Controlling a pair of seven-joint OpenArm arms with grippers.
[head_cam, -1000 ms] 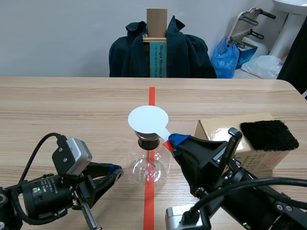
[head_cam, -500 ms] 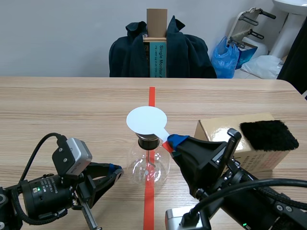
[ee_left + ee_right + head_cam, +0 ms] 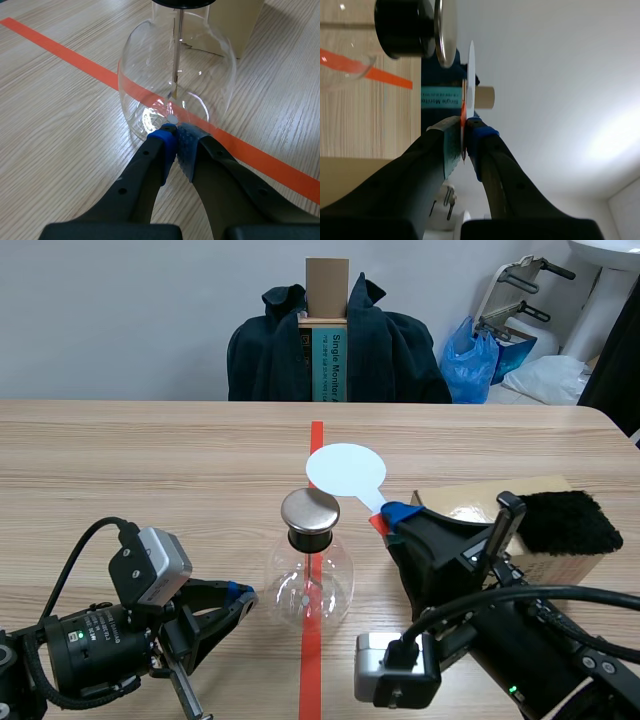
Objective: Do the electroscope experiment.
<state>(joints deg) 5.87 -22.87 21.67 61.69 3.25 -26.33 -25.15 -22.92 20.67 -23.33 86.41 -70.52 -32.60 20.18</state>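
Observation:
The electroscope, a round glass flask [image 3: 309, 585] with a black stopper and a metal disc cap [image 3: 309, 510], stands on the orange tape line. A thin rod hangs inside the flask [image 3: 176, 75]. My right gripper [image 3: 385, 517] is shut on the handle of a white paddle disc [image 3: 345, 469], held up to the right of and a little beyond the cap, apart from it. In the right wrist view the paddle [image 3: 470, 75] shows edge-on beside the metal cap [image 3: 445, 30]. My left gripper [image 3: 175, 137] is shut on nothing, its tips at the flask's base.
A cardboard box [image 3: 478, 520] with a black fur pad [image 3: 560, 522] on top sits at the right, behind my right arm. A chair draped with a dark jacket [image 3: 335, 345] stands across the table. A blue bag [image 3: 480, 358] lies on the floor beyond.
The white paddle, which was over the flask's cap, has moved right and away from it, uncovering the metal cap. My right arm shifted right with it. The left arm stayed still.

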